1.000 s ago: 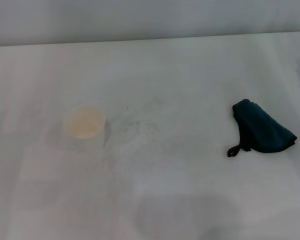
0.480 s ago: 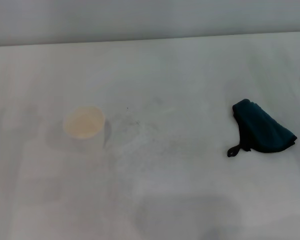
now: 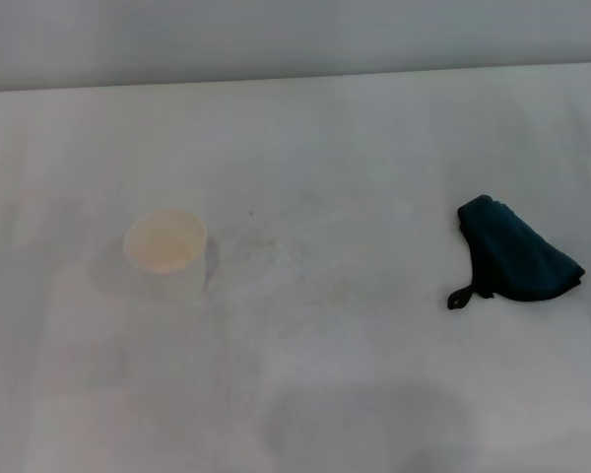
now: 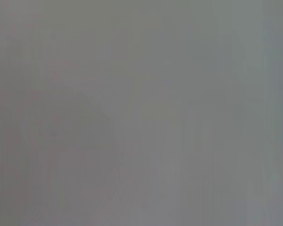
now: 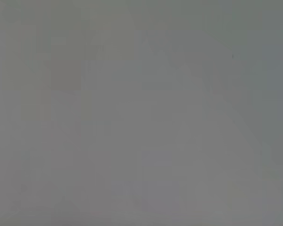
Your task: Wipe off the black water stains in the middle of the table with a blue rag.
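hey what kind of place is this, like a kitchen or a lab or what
Probably a plain test bench, not a kitchen. All that shows is a broad white table with faint grey smudges, a blank pale wall behind it, a white paper cup and a blue rag lying apart. No grippers are in view.

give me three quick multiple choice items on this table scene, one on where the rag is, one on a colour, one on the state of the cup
1. The blue rag lies where on the table?
A. robot's right side
B. robot's left side
C. inside the cup

2. The rag's colour?
A. red
B. dark teal-blue
C. yellow

3. The paper cup is
A. tipped over
B. upright, mouth open upward
C. covered by the rag

Key: 1 A, it sits far right in the head view; 2 B, dark teal cloth with a black loop; 3 B, its round open mouth faces up, well apart from the rag.
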Motion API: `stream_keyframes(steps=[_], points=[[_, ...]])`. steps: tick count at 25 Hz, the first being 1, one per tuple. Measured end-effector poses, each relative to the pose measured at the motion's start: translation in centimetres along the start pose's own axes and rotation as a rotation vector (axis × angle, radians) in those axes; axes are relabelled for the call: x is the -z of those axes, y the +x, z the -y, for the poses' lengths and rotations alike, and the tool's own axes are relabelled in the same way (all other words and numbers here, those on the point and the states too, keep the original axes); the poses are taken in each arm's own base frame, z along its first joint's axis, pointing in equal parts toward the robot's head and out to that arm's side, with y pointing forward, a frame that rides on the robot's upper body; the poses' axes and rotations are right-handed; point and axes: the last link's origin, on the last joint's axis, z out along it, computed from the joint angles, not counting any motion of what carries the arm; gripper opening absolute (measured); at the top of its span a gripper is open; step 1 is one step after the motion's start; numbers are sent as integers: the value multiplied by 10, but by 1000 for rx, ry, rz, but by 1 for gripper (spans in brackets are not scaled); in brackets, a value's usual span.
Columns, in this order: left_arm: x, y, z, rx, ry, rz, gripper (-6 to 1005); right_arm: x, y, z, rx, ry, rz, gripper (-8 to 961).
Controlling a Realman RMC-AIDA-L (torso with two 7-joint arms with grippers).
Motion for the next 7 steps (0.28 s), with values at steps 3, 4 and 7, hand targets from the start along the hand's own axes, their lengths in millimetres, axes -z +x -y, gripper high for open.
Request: stream_keyframes(steps=[3,4,7], points=[[0,0,0,-1,0,1,879,1,-5,-2,3,-19,35,869],[0,0,0,-1,0,1,879,3,-6,-2,-2,-21,48,869],[0,0,0,0,-1,1,879,7,-9,0,-13,-21,79,869]])
